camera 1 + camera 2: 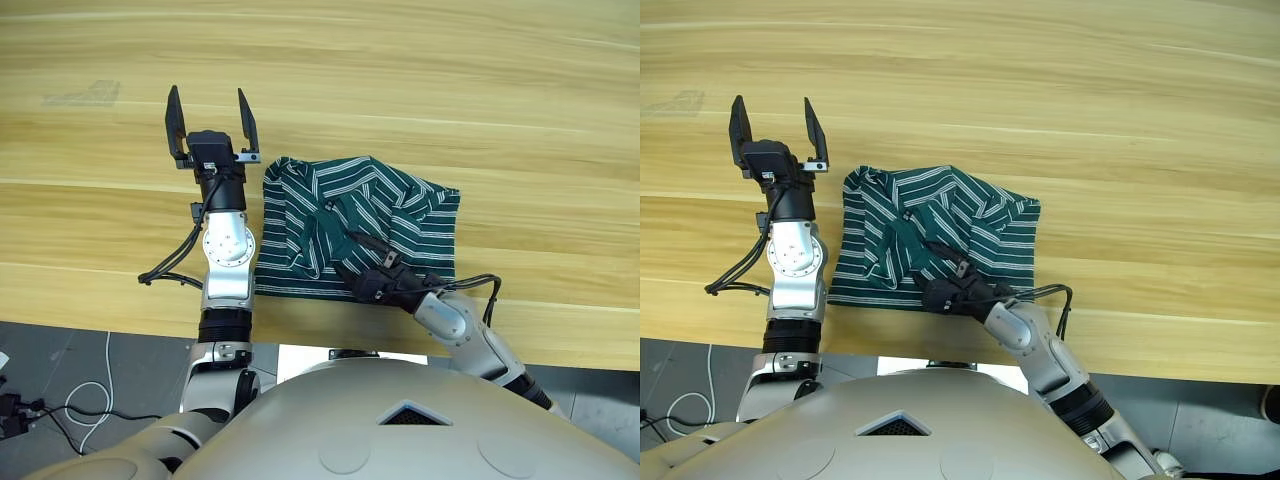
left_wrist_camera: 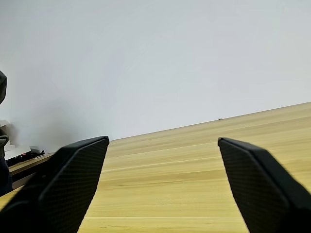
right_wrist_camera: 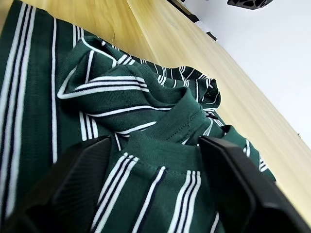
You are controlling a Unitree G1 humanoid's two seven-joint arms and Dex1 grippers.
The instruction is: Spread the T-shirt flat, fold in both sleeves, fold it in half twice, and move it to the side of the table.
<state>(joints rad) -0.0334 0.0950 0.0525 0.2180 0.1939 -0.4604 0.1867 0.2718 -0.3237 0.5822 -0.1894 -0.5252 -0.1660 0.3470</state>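
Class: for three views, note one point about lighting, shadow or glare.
Left eye view: even light, no harsh glare on the table; T-shirt creases softly shaded. Left wrist view: left end effector dark against a bright wall. Right wrist view: right end effector dark over the T-shirt.

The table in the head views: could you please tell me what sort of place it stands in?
Probably an indoor robot lab or test room: a long wooden table, a plain white wall behind it, and loose cables on the grey floor.
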